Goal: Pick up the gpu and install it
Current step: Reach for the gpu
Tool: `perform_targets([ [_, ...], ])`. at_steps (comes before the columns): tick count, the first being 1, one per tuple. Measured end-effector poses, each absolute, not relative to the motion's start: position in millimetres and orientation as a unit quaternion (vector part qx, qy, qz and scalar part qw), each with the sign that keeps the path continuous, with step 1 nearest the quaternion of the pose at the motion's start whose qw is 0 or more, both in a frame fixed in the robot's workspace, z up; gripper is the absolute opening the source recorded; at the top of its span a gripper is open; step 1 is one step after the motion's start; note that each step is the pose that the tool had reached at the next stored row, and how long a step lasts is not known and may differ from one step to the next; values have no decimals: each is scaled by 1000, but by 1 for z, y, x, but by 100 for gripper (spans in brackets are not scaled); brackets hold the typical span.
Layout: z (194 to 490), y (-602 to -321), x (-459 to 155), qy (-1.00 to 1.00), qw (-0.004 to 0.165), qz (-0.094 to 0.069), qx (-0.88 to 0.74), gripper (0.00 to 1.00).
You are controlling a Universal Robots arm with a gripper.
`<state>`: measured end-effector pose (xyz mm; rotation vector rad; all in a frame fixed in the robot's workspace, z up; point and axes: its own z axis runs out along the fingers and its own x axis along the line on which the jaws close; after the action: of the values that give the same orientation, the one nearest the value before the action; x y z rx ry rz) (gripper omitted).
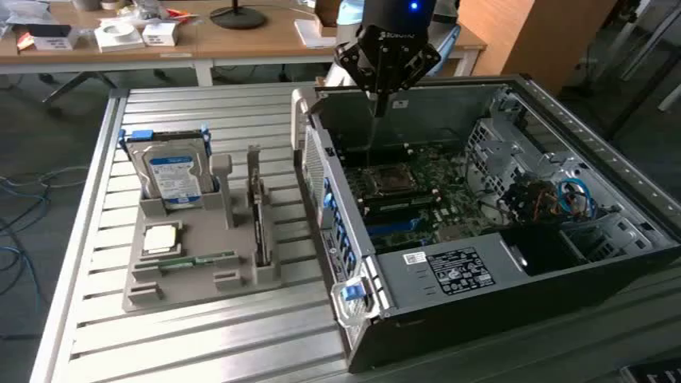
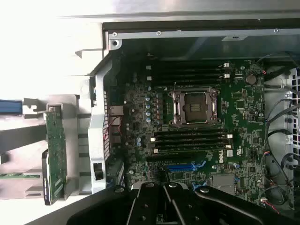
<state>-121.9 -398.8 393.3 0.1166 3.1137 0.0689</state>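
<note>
Exterior view shows the arm pointing straight down over the case, gripper closed on nothing; the gpu stands apart in the tray.

Open above, the gpu stands hemmed beside the case wall.

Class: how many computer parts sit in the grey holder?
4: hard drive upright at back, gpu on edge nearest the case, processor flat in the middle, memory stick on edge in front.
</note>
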Motion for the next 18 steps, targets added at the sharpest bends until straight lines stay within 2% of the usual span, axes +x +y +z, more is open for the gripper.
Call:
perform_targets([
  [18,393,-399,-133,999,12,22,37,11],
])
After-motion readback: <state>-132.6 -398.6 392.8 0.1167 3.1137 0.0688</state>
